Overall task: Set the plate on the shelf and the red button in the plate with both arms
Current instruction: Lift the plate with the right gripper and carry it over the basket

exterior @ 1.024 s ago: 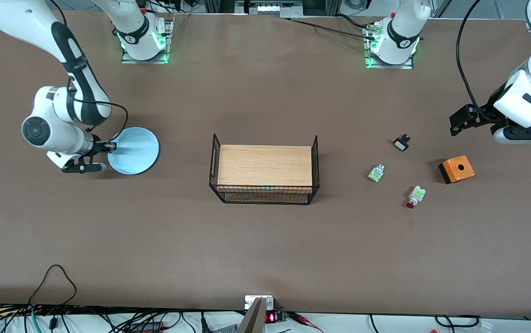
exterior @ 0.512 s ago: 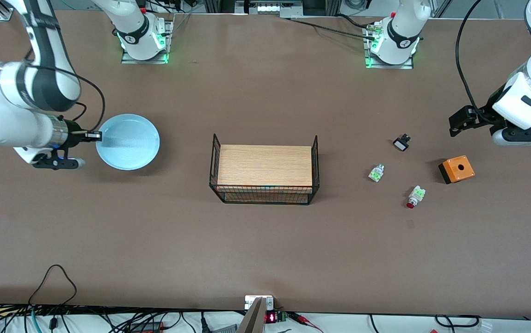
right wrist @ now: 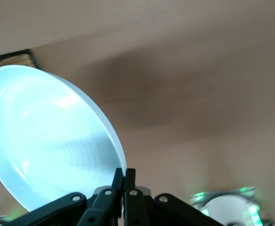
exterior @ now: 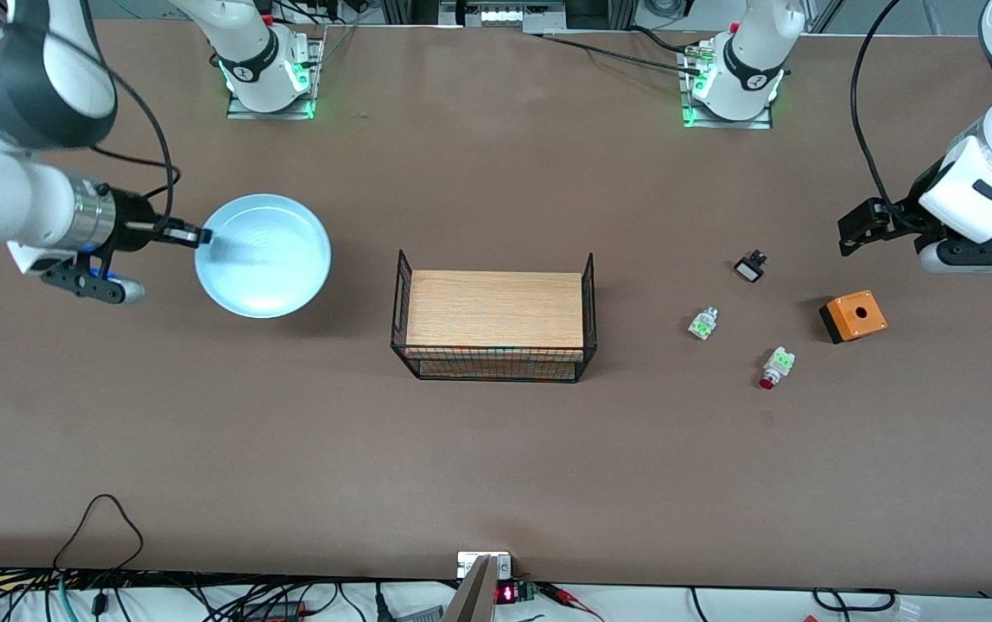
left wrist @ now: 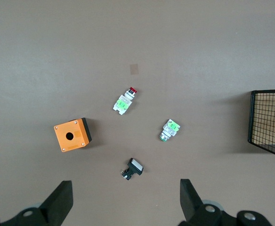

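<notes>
My right gripper (exterior: 200, 235) is shut on the rim of the pale blue plate (exterior: 264, 256) and holds it in the air over the table, toward the right arm's end, beside the wire basket (exterior: 493, 373). In the right wrist view the plate (right wrist: 48, 141) is pinched between my fingers (right wrist: 124, 176). The red button (exterior: 776, 366) lies on the table toward the left arm's end; it also shows in the left wrist view (left wrist: 124, 101). My left gripper (exterior: 850, 235) is open and empty, high over the table at that end.
The basket holds a wooden board (exterior: 496, 309). Near the red button lie a white-green piece without red tip (exterior: 702, 323), a small black-and-white piece (exterior: 750, 266) and an orange box with a hole (exterior: 853, 315). Cables run along the table's near edge.
My right gripper has lifted the plate off the table and carried it toward the basket. The left arm has barely moved.
</notes>
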Controlling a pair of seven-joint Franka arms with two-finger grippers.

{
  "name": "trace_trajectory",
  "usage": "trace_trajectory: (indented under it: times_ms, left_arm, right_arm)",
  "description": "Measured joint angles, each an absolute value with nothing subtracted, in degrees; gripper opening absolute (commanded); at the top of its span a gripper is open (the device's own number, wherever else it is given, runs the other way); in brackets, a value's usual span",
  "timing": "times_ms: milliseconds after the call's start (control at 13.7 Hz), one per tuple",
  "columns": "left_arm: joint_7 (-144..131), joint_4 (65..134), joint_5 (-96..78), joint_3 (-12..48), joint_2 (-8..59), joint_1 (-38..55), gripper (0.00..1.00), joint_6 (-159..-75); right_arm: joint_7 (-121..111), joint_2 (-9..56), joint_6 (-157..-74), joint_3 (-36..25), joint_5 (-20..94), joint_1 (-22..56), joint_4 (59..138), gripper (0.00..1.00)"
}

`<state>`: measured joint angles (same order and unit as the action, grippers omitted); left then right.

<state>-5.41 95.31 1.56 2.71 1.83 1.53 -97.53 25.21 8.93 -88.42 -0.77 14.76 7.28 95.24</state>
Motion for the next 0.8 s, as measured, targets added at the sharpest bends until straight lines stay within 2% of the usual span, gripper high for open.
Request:
trace_trajectory:
  times_ms: [512, 805]
  left_arm:
    - [-5.42, 95.31, 1.56, 2.71, 1.83, 1.53, 1.0, -97.53]
    - [-5.41, 95.31, 1.56, 2.72, 1.83, 1.54, 1.0, -97.53]
  right_arm:
    - [57.44, 8.6, -87.89, -0.52, 21.74, 18.48, 89.75, 0.0]
    - [69.34, 11.18, -93.2, -0.46, 21.86, 25.22, 87.26, 0.0]
